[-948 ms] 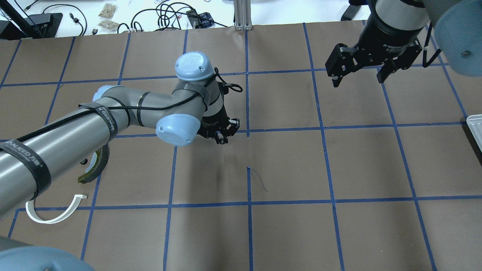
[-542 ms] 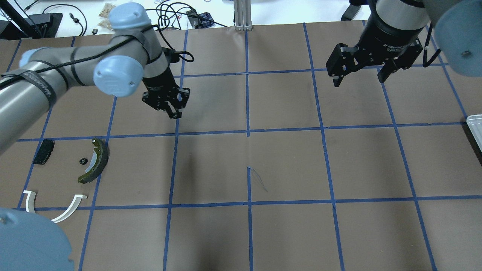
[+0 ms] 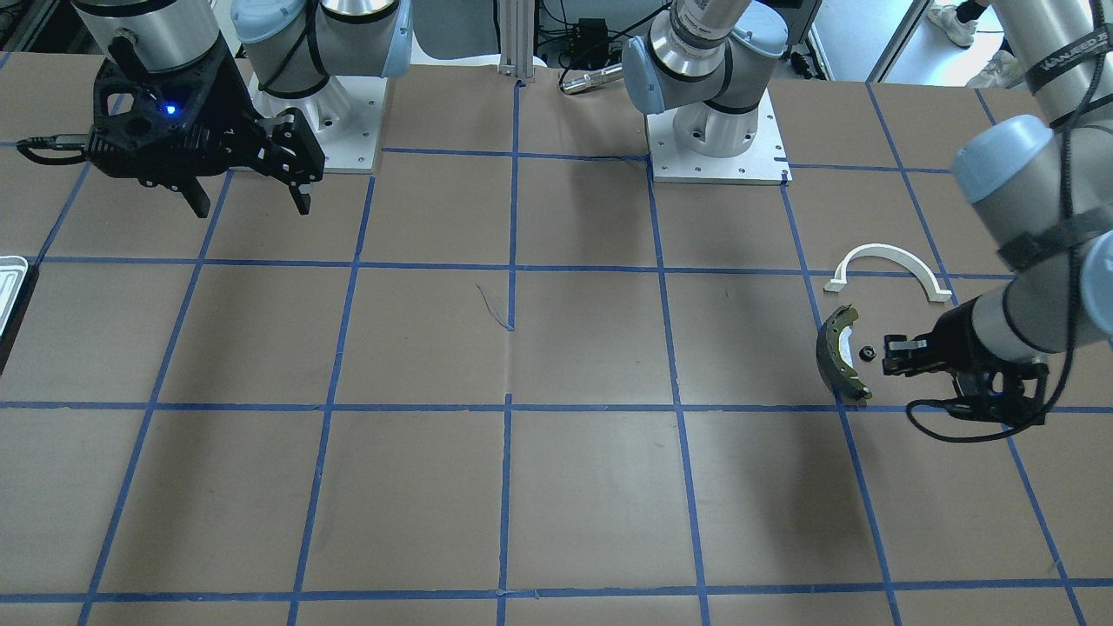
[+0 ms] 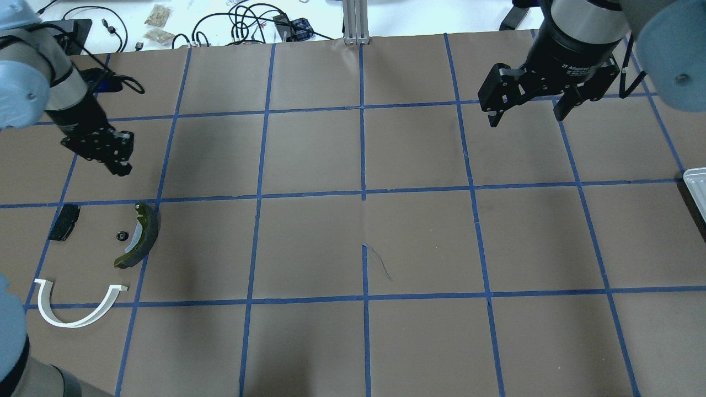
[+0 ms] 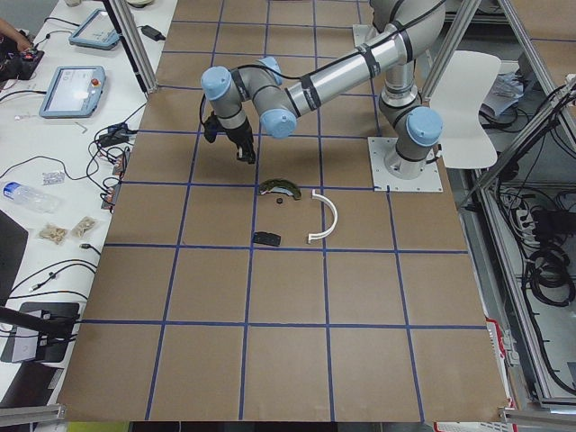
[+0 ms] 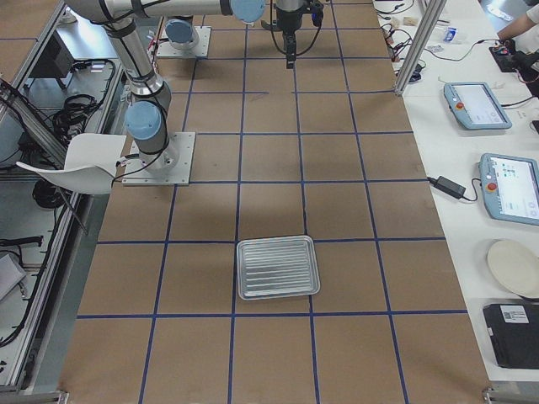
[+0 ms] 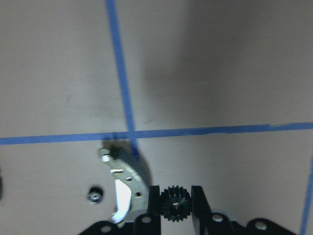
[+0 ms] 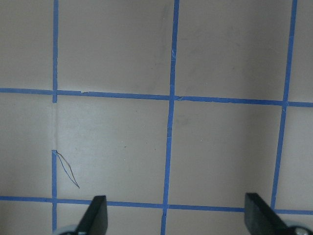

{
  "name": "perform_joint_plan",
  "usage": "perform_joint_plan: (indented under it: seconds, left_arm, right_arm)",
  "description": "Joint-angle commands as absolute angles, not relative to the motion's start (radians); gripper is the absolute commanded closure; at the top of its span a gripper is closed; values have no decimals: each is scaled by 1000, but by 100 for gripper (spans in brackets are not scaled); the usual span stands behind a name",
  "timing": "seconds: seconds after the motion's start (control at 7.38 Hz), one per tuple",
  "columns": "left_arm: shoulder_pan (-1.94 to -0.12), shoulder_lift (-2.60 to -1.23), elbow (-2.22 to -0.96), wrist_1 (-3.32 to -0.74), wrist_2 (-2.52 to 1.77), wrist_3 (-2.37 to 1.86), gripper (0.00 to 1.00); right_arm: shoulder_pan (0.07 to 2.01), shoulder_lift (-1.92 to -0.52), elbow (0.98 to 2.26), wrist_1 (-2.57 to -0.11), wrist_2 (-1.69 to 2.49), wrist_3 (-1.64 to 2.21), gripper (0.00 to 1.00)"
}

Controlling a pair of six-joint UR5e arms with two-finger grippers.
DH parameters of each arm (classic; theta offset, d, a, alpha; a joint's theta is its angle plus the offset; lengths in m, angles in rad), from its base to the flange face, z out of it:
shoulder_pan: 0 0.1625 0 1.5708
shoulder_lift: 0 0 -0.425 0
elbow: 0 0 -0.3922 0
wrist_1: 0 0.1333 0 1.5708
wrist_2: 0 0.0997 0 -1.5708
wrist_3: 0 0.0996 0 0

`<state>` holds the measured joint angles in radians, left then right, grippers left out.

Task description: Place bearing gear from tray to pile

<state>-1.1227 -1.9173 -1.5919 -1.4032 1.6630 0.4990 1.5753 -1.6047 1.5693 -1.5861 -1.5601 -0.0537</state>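
Note:
My left gripper point(image 4: 113, 157) is shut on a small black bearing gear point(image 7: 176, 208), clamped between its fingers in the left wrist view. It hangs over the table just beyond the pile: an olive-green brake shoe point(image 4: 138, 236), a white half-ring bracket point(image 4: 77, 309), a black oblong pad point(image 4: 63, 222) and a tiny black part point(image 4: 121, 236). In the front view the left gripper point(image 3: 896, 356) is right beside the brake shoe point(image 3: 839, 352). My right gripper point(image 4: 524, 110) is open and empty, high at the far right. The silvery tray point(image 4: 696, 187) shows at the right edge in the top view and looks empty in the right view point(image 6: 278, 267).
Brown paper with a blue tape grid covers the table point(image 4: 364, 242). Cables and small bags lie beyond the far edge point(image 4: 237, 22). The arm bases stand on white plates point(image 3: 717, 139) at the robot's side.
My left arm has swung from the table's middle to the far left, carrying the gear to just beyond the pile. The right arm has not moved.

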Motion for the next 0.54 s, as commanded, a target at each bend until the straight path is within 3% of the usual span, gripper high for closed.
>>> perform_joint_plan:
  seconds: [0.0, 0.41]
  left_arm:
    - [-953, -1937, -1612, -1401, 1671, 630, 100]
    - [-934, -1970, -1750, -1211, 1666, 689, 100]
  right_arm:
    - [1575, -1605, 1571, -1586, -1560, -54, 0]
    - [1575, -1605, 1569, -1586, -1562, -54, 0]
